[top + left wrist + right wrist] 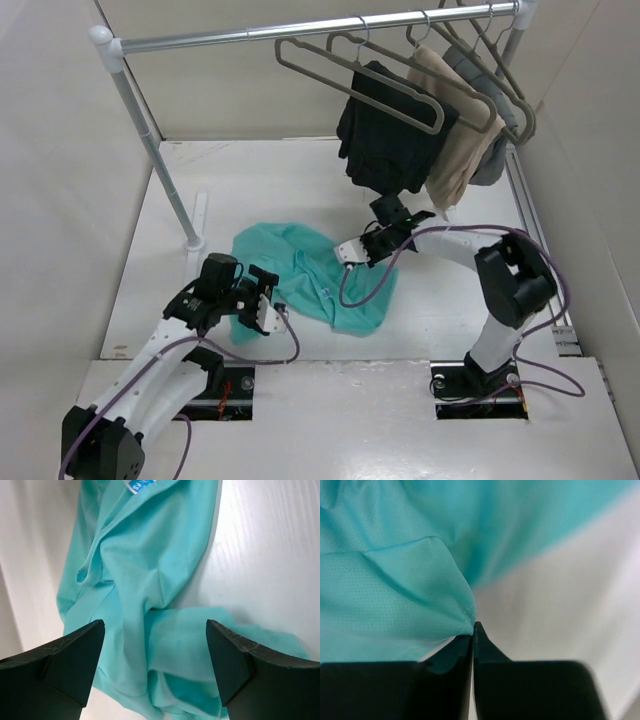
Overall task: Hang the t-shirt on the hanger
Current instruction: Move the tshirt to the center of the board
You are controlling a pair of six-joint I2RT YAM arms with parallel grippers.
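The teal t-shirt (pixel 300 262) lies crumpled on the white table, its small label (pixel 140 485) facing up. My left gripper (pixel 268 298) hovers over the shirt's near left folds, open, with bunched cloth (pixel 145 555) below and nothing between its fingers (pixel 75 655). Over at the shirt's far right edge, my right gripper (pixel 345 257) is shut, and a stitched hem of the t-shirt (pixel 385 590) puckers into its fingertips (pixel 473 630). The hanger (pixel 300 71), grey-taupe and bare, hangs leftmost on the rail.
A silver rail (pixel 300 28) crosses the back, its slanted post (pixel 160 150) standing on the table at the left. Black (pixel 385 140), tan (pixel 455 150) and grey (pixel 492 165) garments hang at the right, just behind my right arm. White walls close in both sides.
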